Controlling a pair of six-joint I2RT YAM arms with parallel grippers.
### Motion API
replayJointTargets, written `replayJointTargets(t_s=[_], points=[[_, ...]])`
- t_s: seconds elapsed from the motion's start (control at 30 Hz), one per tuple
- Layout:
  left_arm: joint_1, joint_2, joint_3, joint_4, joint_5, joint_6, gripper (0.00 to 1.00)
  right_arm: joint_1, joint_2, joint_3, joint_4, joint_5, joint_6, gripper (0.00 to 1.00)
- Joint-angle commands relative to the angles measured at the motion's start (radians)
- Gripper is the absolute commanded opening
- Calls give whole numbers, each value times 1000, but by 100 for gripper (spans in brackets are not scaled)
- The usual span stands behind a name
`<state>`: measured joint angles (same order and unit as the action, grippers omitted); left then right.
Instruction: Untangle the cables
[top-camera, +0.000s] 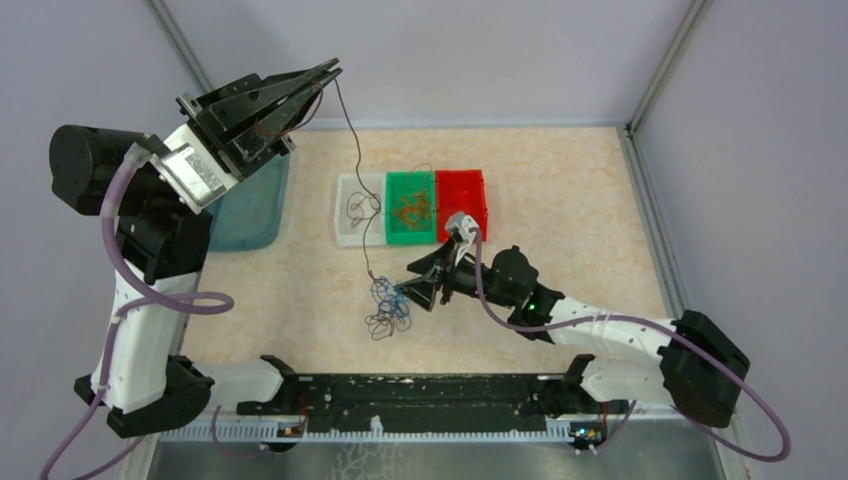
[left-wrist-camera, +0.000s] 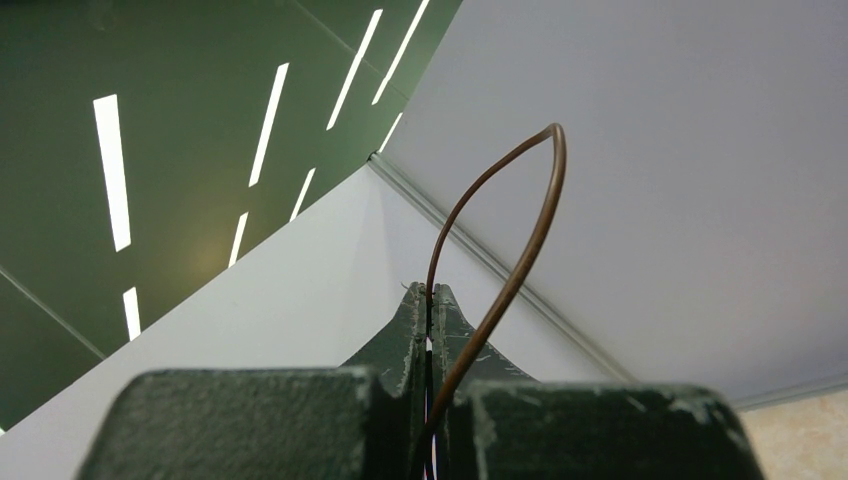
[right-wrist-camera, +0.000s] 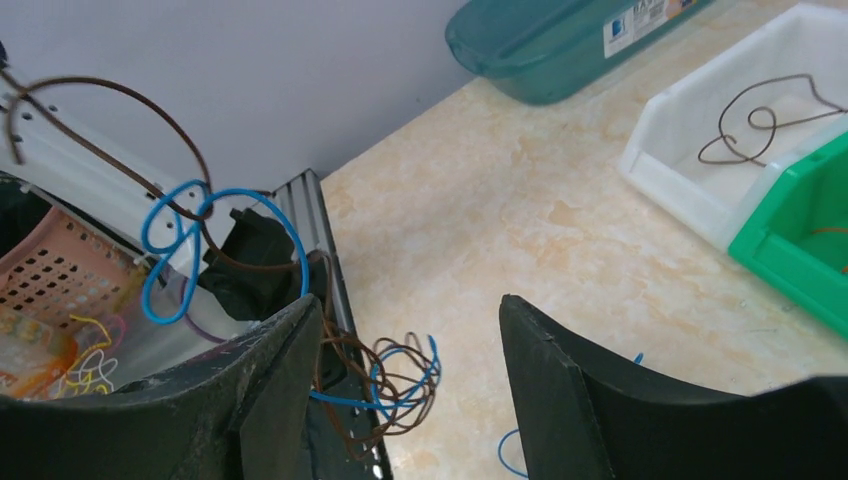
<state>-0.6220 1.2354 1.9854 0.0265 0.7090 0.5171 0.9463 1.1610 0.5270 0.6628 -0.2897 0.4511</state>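
My left gripper (top-camera: 328, 70) is raised high at the back left, shut on one dark brown cable (top-camera: 356, 140). That cable hangs from the tips down to a clump of blue and brown cables (top-camera: 390, 306) hanging above the table. In the left wrist view the brown cable (left-wrist-camera: 520, 260) loops up from the closed gripper (left-wrist-camera: 430, 290). My right gripper (top-camera: 415, 287) is low beside the clump, open, with nothing between its fingers. In the right wrist view the right gripper (right-wrist-camera: 407, 300) frames the clump (right-wrist-camera: 420, 375), and a blue loop (right-wrist-camera: 200, 240) rises at the left.
A white bin (top-camera: 345, 235) holding a brown wire, a green bin (top-camera: 410, 238) with orange wires, and a red bin (top-camera: 462, 180) stand in a row behind the clump. A teal container (top-camera: 250, 205) sits under the left arm. Walls close in the table.
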Motion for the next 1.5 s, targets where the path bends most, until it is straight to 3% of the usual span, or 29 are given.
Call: replayJointTargets(t_s=[0.0, 0.3, 0.6, 0.8, 0.93, 1.17, 1.47], points=[[-4, -4, 22, 16, 21, 3, 0, 8, -118, -19, -35, 48, -47, 68], [-4, -2, 17, 22, 26, -1, 0, 8, -158, 43, -62, -6, -75, 70], [-4, 4, 22, 36, 29, -12, 0, 10, -22, 145, -61, -10, -111, 65], [-4, 8, 29, 43, 34, -17, 0, 15, 50, 134, -17, 95, -126, 64], [-5, 15, 41, 47, 35, -22, 0, 27, 99, 137, 22, 187, -147, 56], [-4, 28, 74, 48, 34, -9, 0, 45, 139, 108, 35, 196, -146, 28], [-5, 62, 146, 150, -13, 58, 0, 60, 131, 11, 71, 242, -79, 26]])
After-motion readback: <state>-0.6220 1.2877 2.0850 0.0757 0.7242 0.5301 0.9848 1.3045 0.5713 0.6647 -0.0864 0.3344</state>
